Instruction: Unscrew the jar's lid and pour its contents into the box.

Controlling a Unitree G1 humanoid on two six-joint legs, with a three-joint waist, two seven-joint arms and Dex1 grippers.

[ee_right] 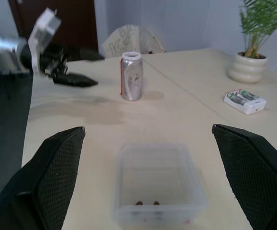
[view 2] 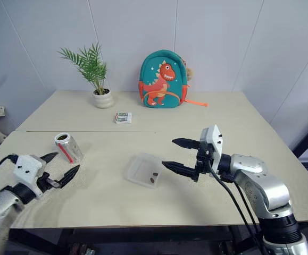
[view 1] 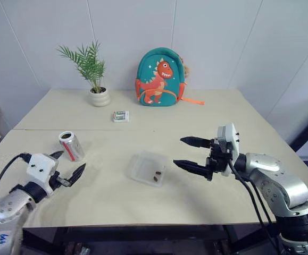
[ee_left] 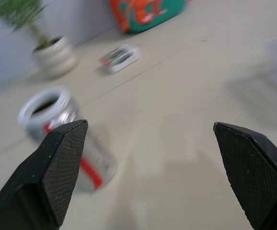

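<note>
The jar stands upright on the table's left side, silvery with a red mark, its top open and dark inside. The lid is out of view. The box is a clear shallow tray at the table's middle, with the contents, two or three brown bits, lying in its near corner. My left gripper is open just in front of the jar, apart from it and holding nothing. My right gripper hovers open just right of the box, pointing at it, with nothing between its fingers.
A white plant pot and a teal dinosaur backpack stand at the back by the wall. A small white-and-green packet lies behind the box. Bare tabletop lies between the grippers and the near edge.
</note>
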